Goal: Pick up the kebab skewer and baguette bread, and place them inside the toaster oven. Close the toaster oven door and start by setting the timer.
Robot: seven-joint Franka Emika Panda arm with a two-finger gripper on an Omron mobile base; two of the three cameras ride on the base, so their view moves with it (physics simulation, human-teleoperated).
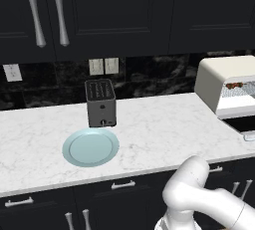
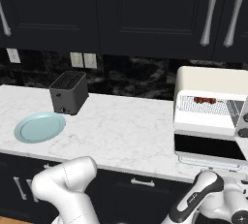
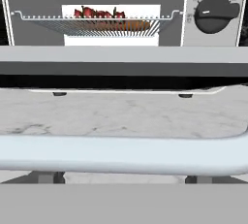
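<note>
Dark cabinets [image 1: 99, 10] hang over a white marble counter [image 1: 149, 124] with a black speckled backsplash behind it. On the counter stands a small dark grey slot toaster [image 1: 101, 102], and just in front of it lies a pale blue plate [image 1: 90, 147] with nothing on it.

At the right end of the counter sits the cream-white toaster oven [image 2: 210, 109]. Its door [image 2: 209, 148] is folded down and open, so the dark glass panel lies roughly flat in front of the oven mouth. In the hand view the door's pale bar handle [image 3: 121, 152] runs straight across the lower part of the picture, very close to the camera, with the marble showing through the gap between it and the door.

Inside the oven, on the wire rack [image 3: 97, 22], rests the kebab skewer [image 3: 97, 12] (its red chunks stand out against the white back wall). Right beside it on the same rack lies the baguette bread [image 3: 114, 24], showing as an orange-brown strip behind the wires. A dark grey knob [image 3: 215, 15] sits on the panel to the right of the opening.

The gripper's fingertips cannot be made out in any view; its jaws stand spread wide with nothing between them.
</note>
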